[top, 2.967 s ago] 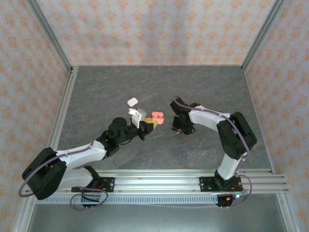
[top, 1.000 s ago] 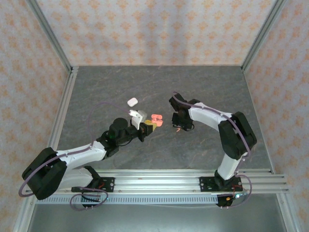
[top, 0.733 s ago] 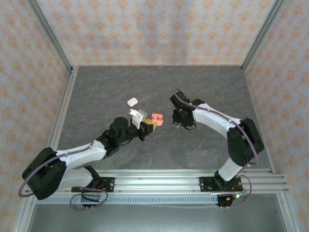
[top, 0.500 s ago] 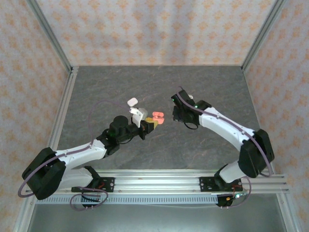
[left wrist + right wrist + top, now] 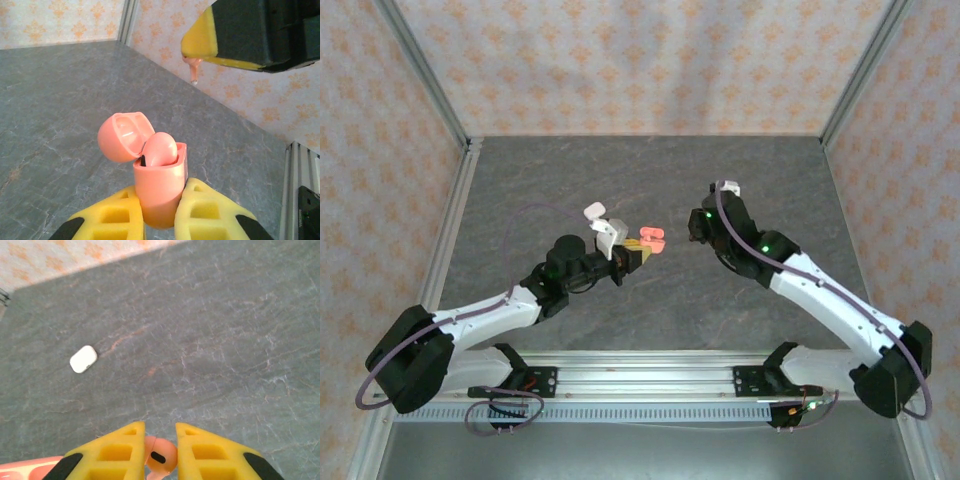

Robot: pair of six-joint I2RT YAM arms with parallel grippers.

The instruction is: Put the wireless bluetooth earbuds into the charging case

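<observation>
Open coral case (image 5: 157, 192), lid back, one coral earbud (image 5: 160, 149) seated inside; second coral earbud (image 5: 160, 456) between right jaws.

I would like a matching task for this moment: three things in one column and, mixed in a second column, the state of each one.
Things:
1. pink case
2. white case
3. pink earbud outside the case

States:
a. lying shut on the table
b. pinched by the right gripper
c. held by the left gripper, lid open

Pairs: 1-c, 2-a, 3-b.
</observation>
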